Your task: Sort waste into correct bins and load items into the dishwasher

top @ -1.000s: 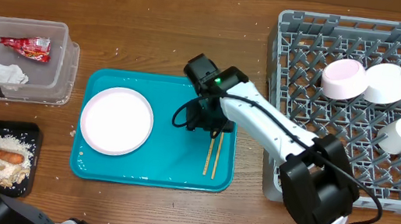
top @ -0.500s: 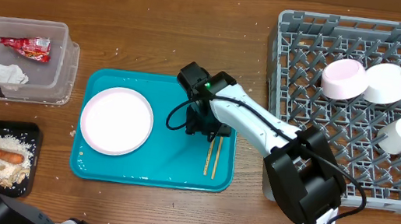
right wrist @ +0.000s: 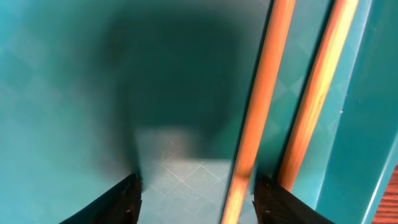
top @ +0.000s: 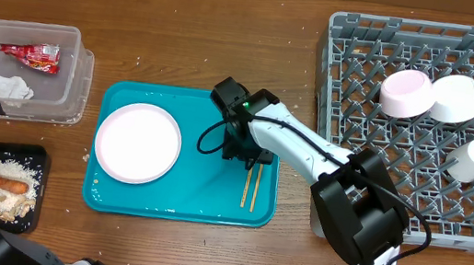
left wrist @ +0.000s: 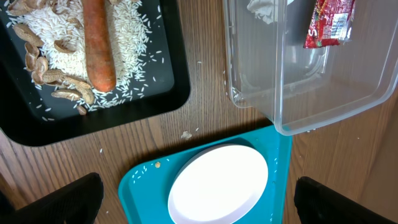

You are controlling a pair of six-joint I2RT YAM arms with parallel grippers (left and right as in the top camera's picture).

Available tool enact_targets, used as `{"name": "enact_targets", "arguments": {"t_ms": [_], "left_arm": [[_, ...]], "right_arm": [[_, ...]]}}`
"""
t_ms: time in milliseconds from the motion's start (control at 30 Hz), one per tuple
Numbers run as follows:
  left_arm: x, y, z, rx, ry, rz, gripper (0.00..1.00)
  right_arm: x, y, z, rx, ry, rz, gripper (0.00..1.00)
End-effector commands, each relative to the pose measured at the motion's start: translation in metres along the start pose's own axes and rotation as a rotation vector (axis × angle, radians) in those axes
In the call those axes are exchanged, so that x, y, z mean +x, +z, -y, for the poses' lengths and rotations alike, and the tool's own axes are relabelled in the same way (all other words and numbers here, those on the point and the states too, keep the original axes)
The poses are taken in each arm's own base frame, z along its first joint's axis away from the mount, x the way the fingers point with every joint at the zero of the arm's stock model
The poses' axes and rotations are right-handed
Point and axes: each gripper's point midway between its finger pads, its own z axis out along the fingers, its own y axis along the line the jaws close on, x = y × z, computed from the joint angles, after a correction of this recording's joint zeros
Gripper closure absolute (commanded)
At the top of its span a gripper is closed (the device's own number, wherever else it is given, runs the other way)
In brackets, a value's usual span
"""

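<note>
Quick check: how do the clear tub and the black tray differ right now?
The clear tub is see-through with tall walls; the black tray is opaque and shallow. The clear tub holds a red wrapper and a white tissue; the black tray holds an orange stick on pale crumbs. Both are rectangular and sit left of the teal tray.

Overhead looks straight down; wrist cameras face down far closer, all sharing the teal tray (top: 201,188).
</note>
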Motion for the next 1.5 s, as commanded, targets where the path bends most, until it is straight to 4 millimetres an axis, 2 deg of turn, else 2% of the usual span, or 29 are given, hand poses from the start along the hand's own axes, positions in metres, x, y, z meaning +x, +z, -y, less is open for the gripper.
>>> {"name": "enact_targets", "arguments": {"t_ms": [0,167,267,367,533,633,733,800,833,867,900,933,967,1000,1133,1233,1333,1467], "left_arm": [[0.000,0.000,0.003,0.005,0.016,-0.002,0.00],[0.000,0.000,0.003,0.005,0.016,-0.002,0.00],[0.000,0.000,0.003,0.005,0.016,-0.002,0.00],[0.000,0.000,0.003,0.005,0.016,-0.002,0.00],[0.000,0.000,0.003,0.005,0.016,-0.002,0.00],[0.000,0.000,0.003,0.005,0.016,-0.002,0.00],[0.000,0.000,0.003,0.005,0.016,-0.002,0.00],[0.000,0.000,0.003,0.005,0.016,-0.002,0.00],[0.000,0.000,0.003,0.005,0.016,-0.002,0.00],[0.000,0.000,0.003,0.005,0.016,-0.002,0.00],[0.000,0.000,0.003,0.005,0.016,-0.002,0.00],[0.000,0.000,0.003,0.005,0.016,-0.002,0.00],[0.000,0.000,0.003,0.005,0.016,-0.002,0.00],[0.000,0.000,0.003,0.005,0.016,-0.002,0.00],[0.000,0.000,0.003,0.005,0.016,-0.002,0.00],[0.000,0.000,0.003,0.005,0.016,-0.002,0.00],[0.000,0.000,0.003,0.005,0.016,-0.002,0.00],[0.000,0.000,0.003,0.005,0.016,-0.002,0.00]], "right_arm": [[0.002,0.005,0.003,0.014,0.019,-0.003,0.44],[0.003,0.006,0.004,0.017,0.023,-0.006,0.60],[0.006,0.006,0.004,0.014,0.022,-0.018,0.75],[0.009,0.006,0.003,0.008,0.022,-0.035,0.95],[0.012,-0.006,0.005,0.013,0.025,-0.061,0.96],[0.001,-0.037,0.008,0.006,0.020,-0.047,0.96],[-0.025,-0.093,0.018,0.008,-0.038,0.048,0.96],[-0.046,-0.130,0.042,0.064,-0.001,0.134,0.96],[-0.054,-0.141,0.052,0.083,0.016,0.164,0.96],[-0.067,-0.164,0.073,0.120,0.042,0.218,0.96],[-0.073,-0.175,0.083,0.131,0.046,0.242,0.96],[-0.084,-0.194,0.104,0.140,0.050,0.276,0.96],[-0.087,-0.198,0.109,0.140,0.048,0.282,0.96],[-0.097,-0.211,0.131,0.142,0.057,0.306,0.96],[-0.117,-0.219,0.186,0.159,0.066,0.318,0.96],[-0.125,-0.210,0.198,0.076,-0.006,0.288,0.96],[-0.133,-0.198,0.197,-0.067,-0.079,0.274,0.96],[-0.146,-0.175,0.210,-0.095,-0.059,0.272,0.96]]}}
